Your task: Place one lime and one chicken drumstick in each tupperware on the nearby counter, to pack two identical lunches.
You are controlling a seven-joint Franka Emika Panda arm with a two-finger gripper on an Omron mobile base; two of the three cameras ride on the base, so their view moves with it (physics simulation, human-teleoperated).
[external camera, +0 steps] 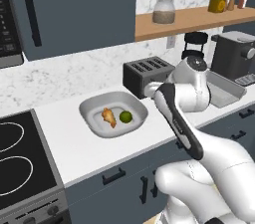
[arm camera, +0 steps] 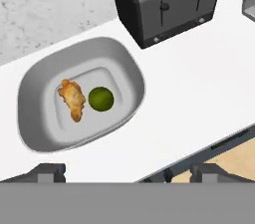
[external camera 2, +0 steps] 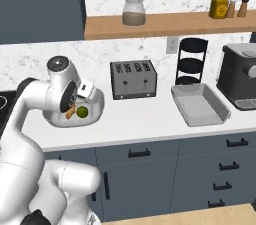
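Looking down from the hand view, we find a chicken drumstick [arm camera: 72, 99] just beside a lime [arm camera: 101, 99] inside the oval white tub [arm camera: 35, 93], gripper [arm camera: 127, 172] spread apart, nothing held. Right base view adds the grey tray [external camera 2: 220, 106] further right along the white counter [external camera 2: 145, 121], past the toaster [external camera 2: 133, 79].

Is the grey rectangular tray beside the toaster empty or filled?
Empty. In the right base view the tray shows a bare grey floor; the lime and drumstick lie in the oval tub.
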